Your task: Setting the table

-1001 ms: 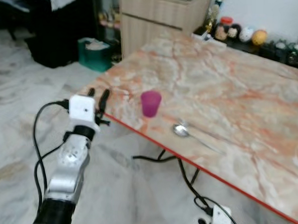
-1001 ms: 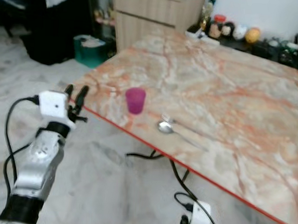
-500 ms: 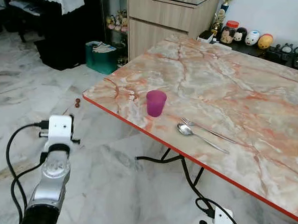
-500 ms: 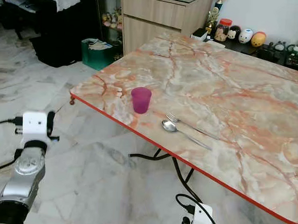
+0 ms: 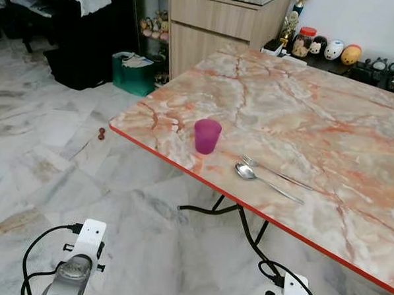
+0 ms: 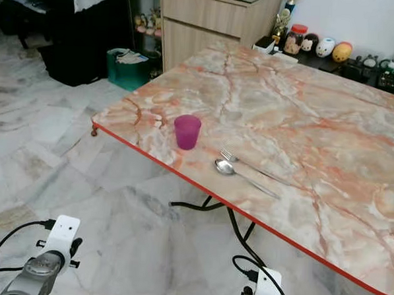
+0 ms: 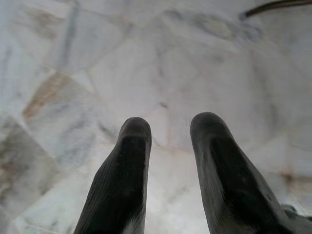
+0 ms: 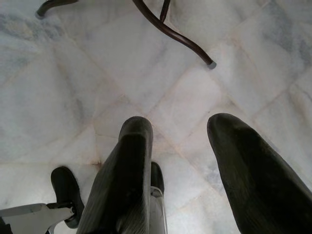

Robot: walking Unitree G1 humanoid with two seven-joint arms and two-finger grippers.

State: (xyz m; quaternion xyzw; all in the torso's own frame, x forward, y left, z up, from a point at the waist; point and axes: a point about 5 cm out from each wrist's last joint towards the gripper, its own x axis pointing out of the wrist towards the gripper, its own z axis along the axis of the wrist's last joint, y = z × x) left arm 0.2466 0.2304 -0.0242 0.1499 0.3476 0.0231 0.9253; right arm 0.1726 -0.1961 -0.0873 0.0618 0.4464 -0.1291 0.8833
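Writing: none can be read on the jars and figurines at the table's far edge, upper right of the head view
Left gripper: low in the lower left of the head view, above the floor; its two black fingers stand spread with a gap between them, nothing held, touching nothing
Right gripper: at the bottom edge, right of centre, near the dark table legs; fingers parted, pinching nothing
Cup: purple, upright near the table's near-left corner
Spoon and fork: lying side by side just right of the cup, close to the red edge
Table: orange-veined marble top (red rim)
Room: pale marble floor; wooden cabinet behind; green bin beside it
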